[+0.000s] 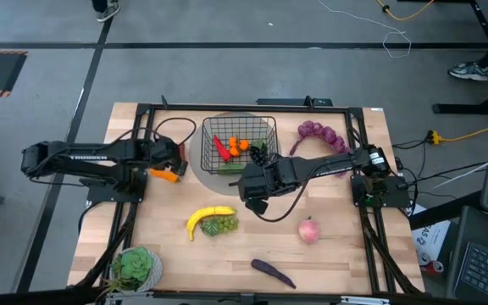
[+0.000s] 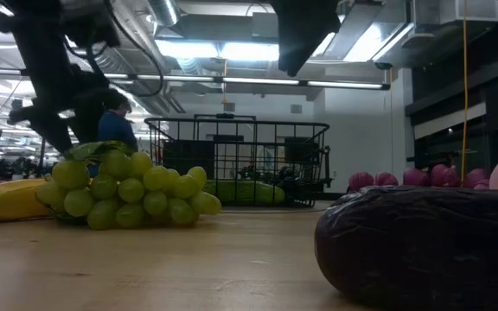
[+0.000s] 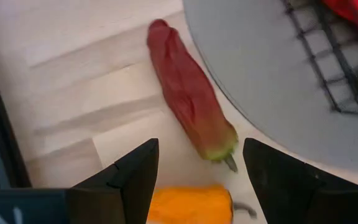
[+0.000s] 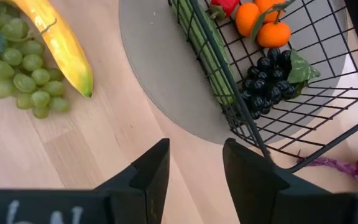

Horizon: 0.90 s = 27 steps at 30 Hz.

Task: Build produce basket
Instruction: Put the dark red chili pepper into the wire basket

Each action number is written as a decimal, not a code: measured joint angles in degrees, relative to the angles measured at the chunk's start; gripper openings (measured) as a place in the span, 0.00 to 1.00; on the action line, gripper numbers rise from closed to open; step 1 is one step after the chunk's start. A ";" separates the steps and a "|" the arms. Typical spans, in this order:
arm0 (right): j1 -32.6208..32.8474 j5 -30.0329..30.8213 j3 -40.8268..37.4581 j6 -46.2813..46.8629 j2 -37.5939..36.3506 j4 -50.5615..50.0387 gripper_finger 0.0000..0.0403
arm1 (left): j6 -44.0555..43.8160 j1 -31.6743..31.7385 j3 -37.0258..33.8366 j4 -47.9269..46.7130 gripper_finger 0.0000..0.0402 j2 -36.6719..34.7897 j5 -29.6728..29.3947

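Note:
The black wire basket (image 1: 238, 142) stands on a round grey disc (image 1: 206, 165) and holds a red piece, oranges (image 4: 263, 25), black grapes (image 4: 269, 78) and a cucumber (image 4: 207, 53). My left gripper (image 3: 201, 149) is open, left of the disc, its fingers to either side above an orange pepper (image 3: 188, 205). A dark red chili (image 3: 188, 102) lies on the wood just beyond it. My right gripper (image 4: 194, 152) hangs open above the table, near the basket's near corner, with nothing between its fingers. A banana (image 1: 210, 216) and green grapes (image 1: 220, 225) lie in the middle of the table.
A pink peach (image 1: 309, 230) and a purple eggplant (image 1: 274, 273) lie near the front. A string of purple onions lies right of the basket. A potted plant (image 1: 138, 267) stands at the near left corner. A black frame (image 1: 142, 110) runs along the table's edges.

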 joint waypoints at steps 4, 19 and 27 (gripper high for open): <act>0.00 0.02 0.00 -0.12 0.00 -1.05 0.37 | 0.55 4.03 -0.64 3.38 0.57 1.47 0.07; 0.00 -0.03 -0.04 -0.10 0.00 -2.84 0.37 | 7.02 13.32 -0.64 10.61 0.57 14.65 8.78; 0.00 -0.32 -0.04 -0.10 0.00 -3.34 0.37 | 9.03 15.77 -0.64 11.54 0.57 21.55 10.56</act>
